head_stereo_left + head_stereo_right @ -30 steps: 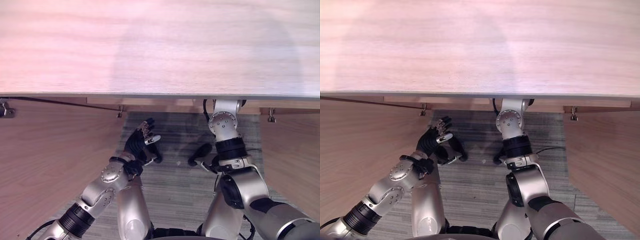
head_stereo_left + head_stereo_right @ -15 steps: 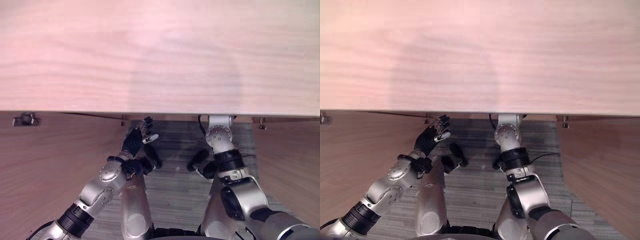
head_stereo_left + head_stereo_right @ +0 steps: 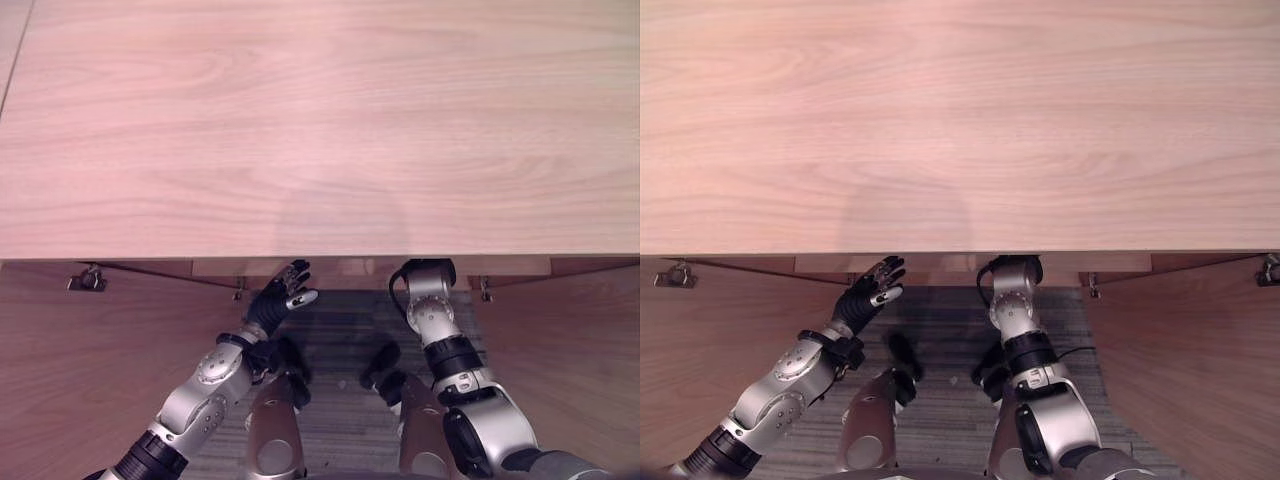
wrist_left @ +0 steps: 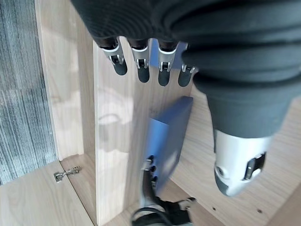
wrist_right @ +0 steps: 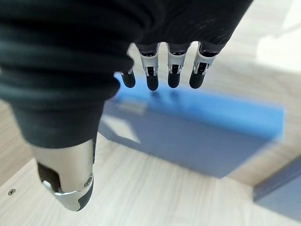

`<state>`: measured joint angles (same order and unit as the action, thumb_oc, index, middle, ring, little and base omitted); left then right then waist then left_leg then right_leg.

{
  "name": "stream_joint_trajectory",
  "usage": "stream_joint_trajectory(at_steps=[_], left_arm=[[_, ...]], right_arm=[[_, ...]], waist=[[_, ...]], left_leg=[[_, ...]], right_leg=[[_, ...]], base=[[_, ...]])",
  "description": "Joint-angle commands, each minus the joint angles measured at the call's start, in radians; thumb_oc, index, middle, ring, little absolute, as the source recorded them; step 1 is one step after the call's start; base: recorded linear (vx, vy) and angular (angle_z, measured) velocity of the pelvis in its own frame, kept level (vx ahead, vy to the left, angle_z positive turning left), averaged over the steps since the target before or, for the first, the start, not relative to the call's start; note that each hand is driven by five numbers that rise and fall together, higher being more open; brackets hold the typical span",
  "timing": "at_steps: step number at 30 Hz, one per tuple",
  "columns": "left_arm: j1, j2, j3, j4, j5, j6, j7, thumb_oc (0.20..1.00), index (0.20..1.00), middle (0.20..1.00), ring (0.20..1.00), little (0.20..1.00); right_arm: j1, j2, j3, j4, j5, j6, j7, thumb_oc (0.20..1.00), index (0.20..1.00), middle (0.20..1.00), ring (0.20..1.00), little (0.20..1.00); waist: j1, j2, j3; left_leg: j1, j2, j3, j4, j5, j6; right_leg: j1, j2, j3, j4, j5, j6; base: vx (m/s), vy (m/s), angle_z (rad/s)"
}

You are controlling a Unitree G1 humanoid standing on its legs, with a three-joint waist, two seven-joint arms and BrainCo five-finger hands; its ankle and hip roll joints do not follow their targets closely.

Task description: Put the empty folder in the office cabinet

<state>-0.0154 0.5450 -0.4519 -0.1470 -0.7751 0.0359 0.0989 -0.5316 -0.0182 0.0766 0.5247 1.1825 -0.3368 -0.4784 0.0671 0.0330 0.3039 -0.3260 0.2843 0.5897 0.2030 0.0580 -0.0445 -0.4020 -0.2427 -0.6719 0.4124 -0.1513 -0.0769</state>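
Observation:
The blue folder [image 5: 197, 136] rests on a pale wooden shelf inside the office cabinet [image 3: 320, 130]. My right arm reaches in under the cabinet top. In the right wrist view my right hand [image 5: 173, 70] is open, its fingers straight just short of the folder. The left wrist view shows the same folder [image 4: 167, 136] with the right hand's fingers [image 4: 150, 170] at its edge. My left hand [image 3: 280, 300] is open and holds nothing, hovering at the cabinet's front edge, left of the right arm.
Two cabinet doors stand open, one at the left [image 3: 90, 380] and one at the right [image 3: 580, 360], with metal hinges [image 3: 88, 280] under the top. Grey carpet [image 3: 340, 320] lies between them. The corner of another blue-grey thing [image 5: 282, 188] shows beside the folder.
The camera has moved, so the cabinet top takes up more of the picture. My left hand has come closer to the cabinet's front edge. The right arm stays under the top.

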Motion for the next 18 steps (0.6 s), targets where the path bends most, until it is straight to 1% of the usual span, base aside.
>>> stream_joint_trajectory(at_steps=[1,3,4,5,6,8,9,10,11,12,13,14,16,17,18], left_arm=[[0.063,0.024,0.005,-0.041,0.033,-0.021,-0.039,1.000,1.000,1.000,1.000,1.000],[0.070,0.026,0.011,-0.040,0.035,-0.022,-0.044,1.000,1.000,1.000,1.000,1.000],[0.084,0.029,0.018,-0.042,0.034,-0.020,-0.052,1.000,1.000,1.000,1.000,1.000],[0.092,0.031,0.020,-0.042,0.030,-0.018,-0.058,1.000,1.000,1.000,1.000,1.000],[0.099,0.033,0.018,-0.043,0.024,-0.019,-0.064,1.000,1.000,1.000,1.000,1.000],[0.098,0.036,0.010,-0.046,0.021,-0.022,-0.077,1.000,1.000,1.000,1.000,1.000],[0.106,0.044,0.010,-0.057,0.015,-0.022,-0.086,1.000,1.000,1.000,1.000,1.000],[0.115,0.045,0.015,-0.065,0.013,-0.021,-0.086,1.000,1.000,1.000,1.000,1.000],[0.118,0.045,0.016,-0.067,0.013,-0.020,-0.086,1.000,1.000,1.000,1.000,1.000],[0.140,0.050,0.023,-0.074,0.007,-0.004,-0.094,1.000,1.000,1.000,1.000,1.000],[0.146,0.050,0.025,-0.069,0.010,-0.001,-0.095,1.000,1.000,1.000,1.000,1.000],[0.149,0.054,0.032,-0.064,0.020,-0.003,-0.098,1.000,1.000,1.000,1.000,1.000],[0.152,0.056,0.036,-0.062,0.021,-0.003,-0.099,1.000,1.000,1.000,1.000,1.000],[0.159,0.057,0.049,-0.057,0.024,-0.005,-0.097,1.000,1.000,1.000,1.000,1.000],[0.159,0.057,0.049,-0.058,0.024,-0.005,-0.097,1.000,1.000,1.000,1.000,1.000]], right_arm=[[0.022,0.060,-0.003,-0.001,0.027,0.012,0.049,1.000,1.000,1.000,1.000,1.000],[0.042,0.055,0.000,-0.001,0.029,0.014,0.056,1.000,1.000,1.000,1.000,1.000],[0.064,0.051,0.001,-0.001,0.030,0.017,0.062,1.000,1.000,1.000,1.000,1.000],[0.080,0.045,-0.003,-0.006,0.033,0.020,0.071,1.000,1.000,1.000,1.000,1.000],[0.100,0.037,-0.001,-0.010,0.034,0.021,0.079,1.000,1.000,1.000,1.000,1.000],[0.128,0.024,-0.002,-0.015,0.034,0.024,0.091,1.000,1.000,1.000,1.000,1.000],[0.154,0.020,-0.011,-0.022,0.042,0.030,0.101,1.000,1.000,1.000,1.000,1.000],[0.164,0.017,-0.014,-0.028,0.041,0.028,0.105,1.000,1.000,1.000,1.000,1.000],[0.167,0.017,-0.012,-0.029,0.041,0.028,0.105,1.000,1.000,1.000,1.000,1.000],[0.199,0.016,-0.029,-0.049,0.052,0.030,0.114,1.000,1.000,1.000,1.000,1.000],[0.207,0.012,-0.037,-0.050,0.052,0.036,0.112,1.000,1.000,1.000,1.000,1.000],[0.218,0.015,-0.048,-0.048,0.043,0.042,0.112,1.000,1.000,1.000,1.000,1.000],[0.224,0.016,-0.050,-0.046,0.038,0.043,0.112,1.000,1.000,1.000,1.000,1.000],[0.229,0.012,-0.063,-0.034,0.033,0.044,0.105,1.000,1.000,1.000,1.000,1.000],[0.229,0.012,-0.064,-0.033,0.033,0.044,0.106,1.000,1.000,1.000,1.000,1.000]], waist=[[0.017,-0.034,-0.050],[0.017,-0.039,-0.058],[0.018,-0.042,-0.067],[0.021,-0.047,-0.069],[0.027,-0.051,-0.066],[0.037,-0.059,-0.069],[0.024,-0.053,-0.094],[0.014,-0.048,-0.112],[0.011,-0.050,-0.113],[-0.011,-0.035,-0.145],[-0.015,-0.034,-0.159],[-0.020,-0.040,-0.173],[-0.022,-0.043,-0.177],[-0.018,-0.044,-0.181],[-0.019,-0.045,-0.181]], left_leg=[[0.021,0.081,-0.058,0.013,-0.015,-0.107],[0.029,0.086,-0.055,0.017,-0.012,-0.112],[0.039,0.088,-0.051,0.041,-0.033,-0.107],[0.042,0.089,-0.051,0.082,-0.055,-0.104],[0.045,0.092,-0.051,0.167,-0.084,-0.100],[0.054,0.067,-0.063,0.273,-0.106,-0.100],[0.082,0.014,-0.074,0.266,-0.164,-0.087],[0.109,-0.025,-0.064,0.215,-0.216,-0.060],[0.113,-0.034,-0.060,0.206,-0.216,-0.052],[0.159,-0.080,-0.033,0.066,-0.225,-0.026],[0.166,-0.093,-0.031,0.034,-0.216,-0.023],[0.179,-0.120,-0.036,-0.020,-0.191,-0.017],[0.184,-0.134,-0.034,-0.038,-0.181,-0.011],[0.190,-0.147,-0.048,-0.053,-0.176,-0.003],[0.189,-0.149,-0.047,-0.054,-0.175,-0.002]], right_leg=[[0.183,0.017,-0.032,-0.341,0.143,0.170],[0.199,0.033,-0.028,-0.365,0.142,0.166],[0.218,0.043,-0.023,-0.381,0.140,0.159],[0.232,0.046,-0.017,-0.384,0.132,0.153],[0.248,0.049,-0.015,-0.386,0.122,0.144],[0.263,0.056,-0.021,-0.391,0.107,0.128],[0.270,0.067,-0.035,-0.412,0.116,0.132],[0.269,0.067,-0.039,-0.420,0.130,0.145],[0.270,0.061,-0.041,-0.422,0.136,0.149],[0.261,0.058,-0.038,-0.439,0.171,0.175],[0.261,0.055,-0.040,-0.451,0.192,0.186],[0.256,0.045,-0.042,-0.464,0.224,0.201],[0.253,0.038,-0.042,-0.465,0.235,0.205],[0.252,0.029,-0.038,-0.457,0.244,0.211],[0.251,0.027,-0.040,-0.457,0.245,0.210]], base=[[0.06,-0.103,-0.09],[0.06,-0.097,-0.09],[0.08,-0.111,-0.06],[0.08,-0.098,-0.05],[0.08,-0.092,-0.05],[0.08,-0.030,-0.12],[0.08,0.105,-0.11],[0.06,0.143,0.04],[0.06,0.202,0.38],[0.05,0.168,0.45],[0.06,0.194,0.51],[0.02,0.088,0.33],[-0.01,0.088,0.22],[-0.01,0.083,0.10],[-0.01,0.068,0.09]])
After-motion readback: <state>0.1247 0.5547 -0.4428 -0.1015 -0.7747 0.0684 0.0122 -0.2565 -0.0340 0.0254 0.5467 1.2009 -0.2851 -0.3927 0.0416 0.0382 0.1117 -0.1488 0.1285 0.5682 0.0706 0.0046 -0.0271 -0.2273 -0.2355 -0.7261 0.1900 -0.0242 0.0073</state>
